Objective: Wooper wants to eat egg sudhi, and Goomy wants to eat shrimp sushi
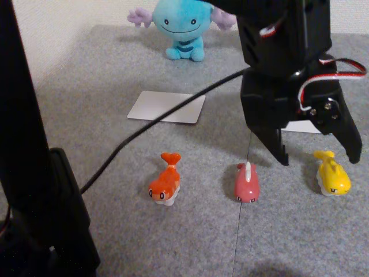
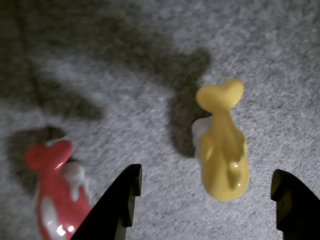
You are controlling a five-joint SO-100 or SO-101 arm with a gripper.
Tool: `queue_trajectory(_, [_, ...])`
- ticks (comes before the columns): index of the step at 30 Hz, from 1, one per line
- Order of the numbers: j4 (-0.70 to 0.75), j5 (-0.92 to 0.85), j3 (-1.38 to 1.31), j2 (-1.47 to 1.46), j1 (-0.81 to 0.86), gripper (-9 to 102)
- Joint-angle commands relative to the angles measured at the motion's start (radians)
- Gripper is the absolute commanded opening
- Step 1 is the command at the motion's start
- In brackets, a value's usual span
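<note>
Just ahead of the open claw (image 2: 207, 192) lies egg sudhi (image 2: 222, 150).

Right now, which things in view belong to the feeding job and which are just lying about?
Job:
Wooper
egg sushi, yellow figure
shrimp sushi, orange figure
open gripper above the yellow figure

Lying about:
pink figure
white card
black cable

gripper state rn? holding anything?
Gripper: open, holding nothing; its fingers straddle the egg sudhi in the wrist view without touching it.
</note>
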Motion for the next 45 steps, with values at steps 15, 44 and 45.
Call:
queue_trajectory(15, [0.075, -0.005, -0.268, -0.247, 0.06, 22])
queue_trajectory(44, [0.485, 0.647, -0.499, -0.035, -0.577, 3])
queue_trajectory(45, [0.483, 0.678, -0.499, -0.04, -0.609, 3])
